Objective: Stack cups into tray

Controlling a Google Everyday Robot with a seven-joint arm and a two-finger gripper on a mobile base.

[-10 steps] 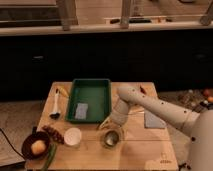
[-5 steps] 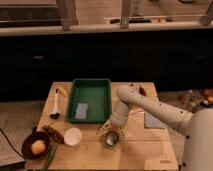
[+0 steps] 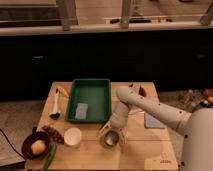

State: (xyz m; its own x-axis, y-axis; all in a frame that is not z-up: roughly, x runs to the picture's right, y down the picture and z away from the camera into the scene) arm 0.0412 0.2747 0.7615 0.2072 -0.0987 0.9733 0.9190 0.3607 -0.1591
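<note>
no cups in tray [image 3: 90, 81] yet. gripper [image 3: 112, 142] near-centre, fingers apart, straddling grey cup [image 3: 110, 138]. white cup [image 3: 73, 136] sits left, untouched. both still to go.

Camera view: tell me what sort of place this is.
Probably a kitchen-style robot test room: a wooden table set with a dark-green tray, a white cup and a bowl holding fruit, long dark cabinets behind. The robot's open claw straddles a greenish-grey cup at the table's front.

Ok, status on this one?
Gripper open, straddling the grey cup. White cup beside it, both outside the tray. Grey pad lies in tray.
</note>
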